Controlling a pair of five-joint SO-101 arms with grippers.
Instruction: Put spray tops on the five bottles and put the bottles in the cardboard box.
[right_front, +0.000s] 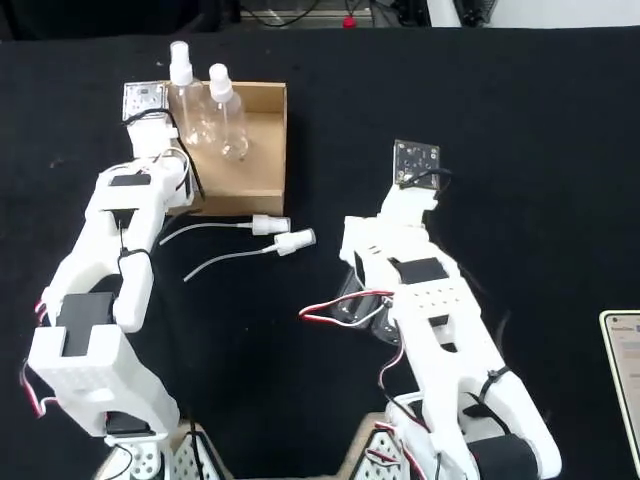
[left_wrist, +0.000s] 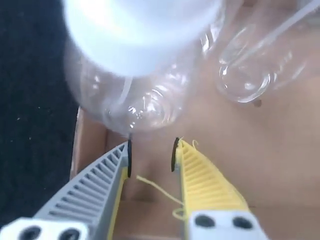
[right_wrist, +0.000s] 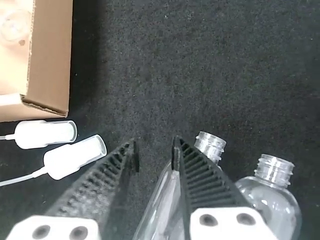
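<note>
While two bottles (right_front: 186, 100) stand in the cardboard box (right_front: 262, 175), spray tops (right_front: 271, 225) lie beside

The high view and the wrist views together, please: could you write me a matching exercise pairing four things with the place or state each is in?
Things
1. capped bottles
2. loose spray tops
3. uncapped bottles
4. left tool

Places or states
A. lying on the black cloth just outside the cardboard box
B. open, above the box floor
C. standing inside the box
D. next to the right tool, necks bare

Pairs: 1-C, 2-A, 3-D, 4-B
</note>
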